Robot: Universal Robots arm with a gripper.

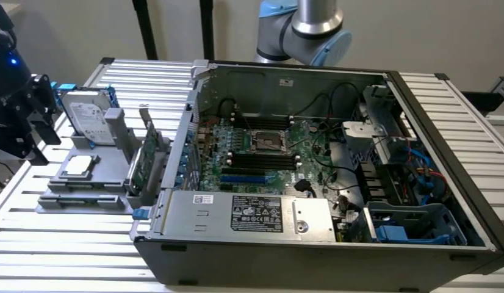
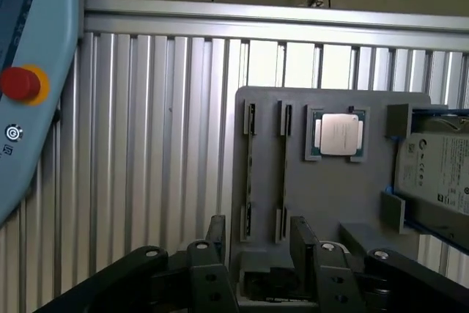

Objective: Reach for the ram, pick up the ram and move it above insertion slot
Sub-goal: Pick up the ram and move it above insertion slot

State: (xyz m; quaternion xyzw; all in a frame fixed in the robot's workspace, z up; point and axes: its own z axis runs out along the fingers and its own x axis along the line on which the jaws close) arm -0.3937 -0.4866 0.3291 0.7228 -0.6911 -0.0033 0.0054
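Jaws stand wide apart with nothing held. I see them over one end of the grey holder (image 2: pixel 330 203) on the slatted counter (image 2: pixel 161 144). As far as I can tell, the ram (image 2: pixel 283 174) is the thin strip standing on edge in a narrow slot of that holder. It is beside the processor (image 2: pixel 338 135), in line with the gap between the jaws, untouched. The holder sits just beside the open computer case (image 1: pixel 317 159), on the exterior view's left.

Looking over a ribbed aluminium table (image 1: pixel 73 244), glaring bright at seven o'clock; taking in a plain beige wall (image 1: pixel 447 30) at twelve, two black poles (image 1: pixel 143 27) standing at eleven.
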